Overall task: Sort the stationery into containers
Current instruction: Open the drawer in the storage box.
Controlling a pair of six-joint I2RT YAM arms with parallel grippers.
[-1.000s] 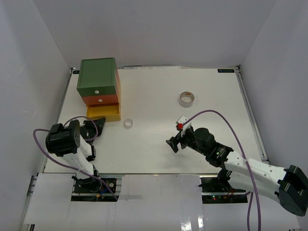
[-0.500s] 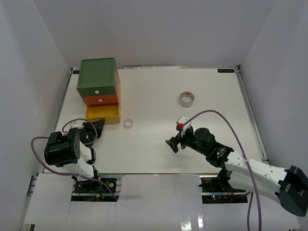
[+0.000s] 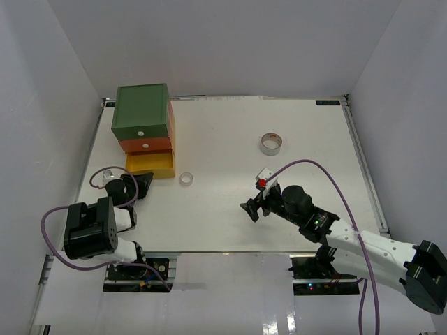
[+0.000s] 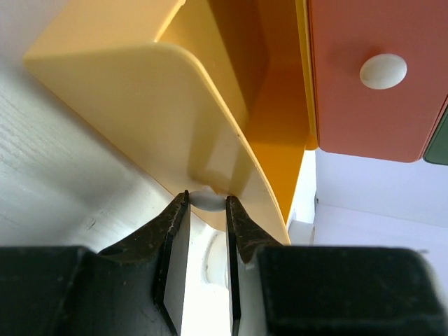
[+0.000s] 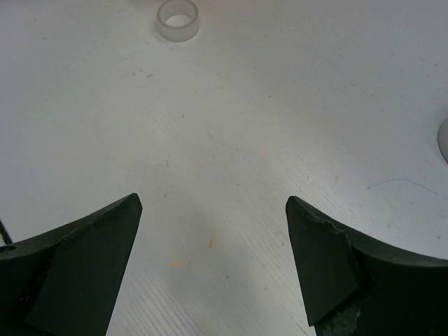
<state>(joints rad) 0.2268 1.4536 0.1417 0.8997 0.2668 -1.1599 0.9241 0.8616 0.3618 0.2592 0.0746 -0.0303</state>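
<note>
The containers are a stacked chest with a green drawer (image 3: 143, 110) on top, an orange drawer (image 3: 147, 144) in the middle and a yellow drawer (image 3: 151, 165) at the bottom, which stands out in front of the others. My left gripper (image 3: 143, 183) is shut on the yellow drawer's white knob (image 4: 206, 199), with the drawer's front (image 4: 140, 91) filling the left wrist view. On the table lie a clear tape ring (image 3: 186, 179) and a grey tape roll (image 3: 271, 144). My right gripper (image 3: 253, 206) hangs open over bare table, and the clear ring (image 5: 178, 19) lies well ahead of it.
The orange drawer (image 4: 371, 105) and its knob (image 4: 383, 71) show shut just above the yellow one. White walls enclose the table on three sides. A purple cable (image 3: 307, 164) loops over the right arm.
The left arm's elbow has swung back toward the near edge, with its gripper still on the yellow drawer's knob. The drawer looks drawn out slightly. The right arm has not moved.
</note>
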